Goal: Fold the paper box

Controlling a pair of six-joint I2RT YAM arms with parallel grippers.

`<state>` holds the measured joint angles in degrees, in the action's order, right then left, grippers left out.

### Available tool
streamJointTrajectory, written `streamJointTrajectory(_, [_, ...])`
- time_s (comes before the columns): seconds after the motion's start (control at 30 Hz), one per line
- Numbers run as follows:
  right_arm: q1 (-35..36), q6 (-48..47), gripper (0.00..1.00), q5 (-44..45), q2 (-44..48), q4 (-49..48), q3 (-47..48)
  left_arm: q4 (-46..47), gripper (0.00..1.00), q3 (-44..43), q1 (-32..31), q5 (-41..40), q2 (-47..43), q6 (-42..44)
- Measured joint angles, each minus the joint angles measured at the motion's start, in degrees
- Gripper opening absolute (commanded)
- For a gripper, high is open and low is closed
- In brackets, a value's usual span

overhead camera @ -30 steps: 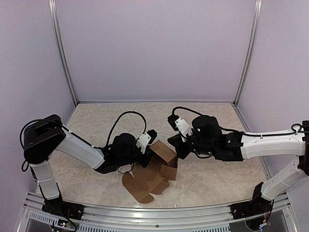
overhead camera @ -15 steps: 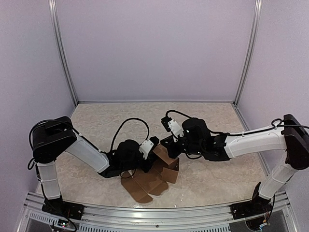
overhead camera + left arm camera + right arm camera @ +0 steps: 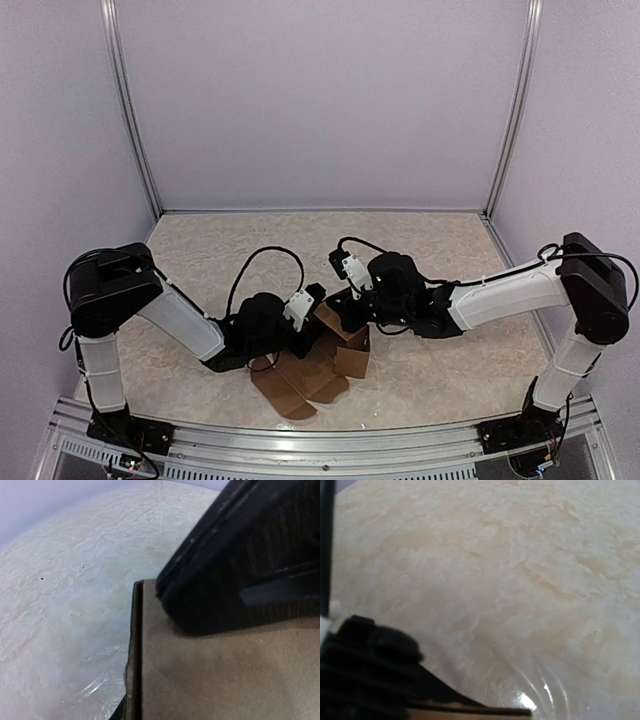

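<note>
The paper box (image 3: 322, 362) is a brown cardboard sheet lying partly flat near the table's front, with one section standing up as a small open carton (image 3: 345, 340). My left gripper (image 3: 308, 303) is low at the carton's left wall. In the left wrist view the cardboard (image 3: 225, 680) fills the lower right, right against the camera, with a black finger (image 3: 250, 570) pressed on it. My right gripper (image 3: 343, 302) is at the carton's top back edge, close to the left one. The right wrist view shows only a thin cardboard edge (image 3: 470, 712) and a black ribbed part (image 3: 365, 670). Its jaws are hidden.
The marbled beige table (image 3: 430, 250) is walled by lilac panels with metal posts at the back corners. A metal rail (image 3: 300, 440) runs along the near edge. A black cable (image 3: 265, 255) loops over the left arm.
My right arm has reached left and down until its gripper meets the raised carton beside the left gripper. The carton has shifted slightly toward the front. The left gripper stays on the box.
</note>
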<state>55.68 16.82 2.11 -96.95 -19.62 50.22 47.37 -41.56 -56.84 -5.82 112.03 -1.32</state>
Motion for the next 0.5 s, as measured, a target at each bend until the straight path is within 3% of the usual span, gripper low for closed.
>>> streamJointTrajectory(0.5, [0.0, 0.02, 0.0, 0.0, -0.02, 0.0, 0.0, 6.12, 0.26, 4.85, 1.51, -0.63, 0.0, -1.81])
